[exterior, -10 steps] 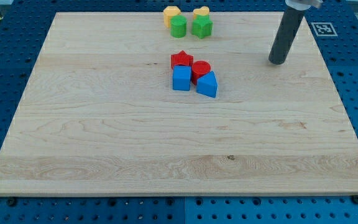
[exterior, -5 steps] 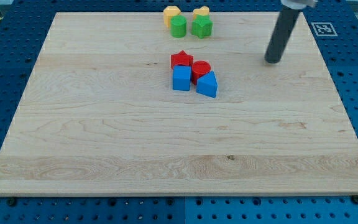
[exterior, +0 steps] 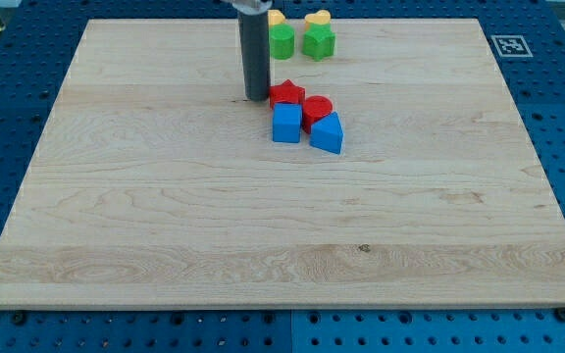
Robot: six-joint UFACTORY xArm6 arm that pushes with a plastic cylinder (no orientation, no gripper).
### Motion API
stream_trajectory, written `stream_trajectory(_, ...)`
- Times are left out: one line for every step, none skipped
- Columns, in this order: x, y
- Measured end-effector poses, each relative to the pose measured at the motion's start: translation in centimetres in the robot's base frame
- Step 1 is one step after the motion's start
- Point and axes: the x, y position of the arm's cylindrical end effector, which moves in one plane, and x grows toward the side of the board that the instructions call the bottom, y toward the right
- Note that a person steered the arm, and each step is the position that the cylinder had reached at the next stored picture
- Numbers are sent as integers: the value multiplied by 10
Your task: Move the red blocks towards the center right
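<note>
A red star block (exterior: 287, 93) and a red cylinder block (exterior: 318, 109) sit a little above the middle of the wooden board (exterior: 165, 216). The cylinder lies just right of and below the star. My tip (exterior: 257, 97) stands just left of the red star, close to its left side; I cannot tell if it touches. A blue cube (exterior: 286, 125) lies right below the star. A blue triangular block (exterior: 328, 133) lies below the cylinder.
At the view's top edge stand a green cylinder (exterior: 282, 41), a green star (exterior: 319, 41), and behind them a yellow block (exterior: 276, 18) partly hidden by the rod and a yellow heart (exterior: 317, 19). A marker tag (exterior: 510, 45) lies on the blue table at top right.
The rod has swept from the board's upper right across to the left, and its tip now stands just left of the red star. No block has moved.
</note>
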Motion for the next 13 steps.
stream_trajectory(15,29)
stream_trajectory(23,61)
stream_trajectory(31,93)
stream_trajectory(31,98)
stream_trajectory(29,92)
stream_trajectory(16,64)
stream_trajectory(4,64)
stream_trajectory(2,89)
stream_trajectory(2,125)
stream_trajectory(10,131)
stream_trajectory(31,131)
stream_trajectory(47,133)
stream_trajectory(49,147)
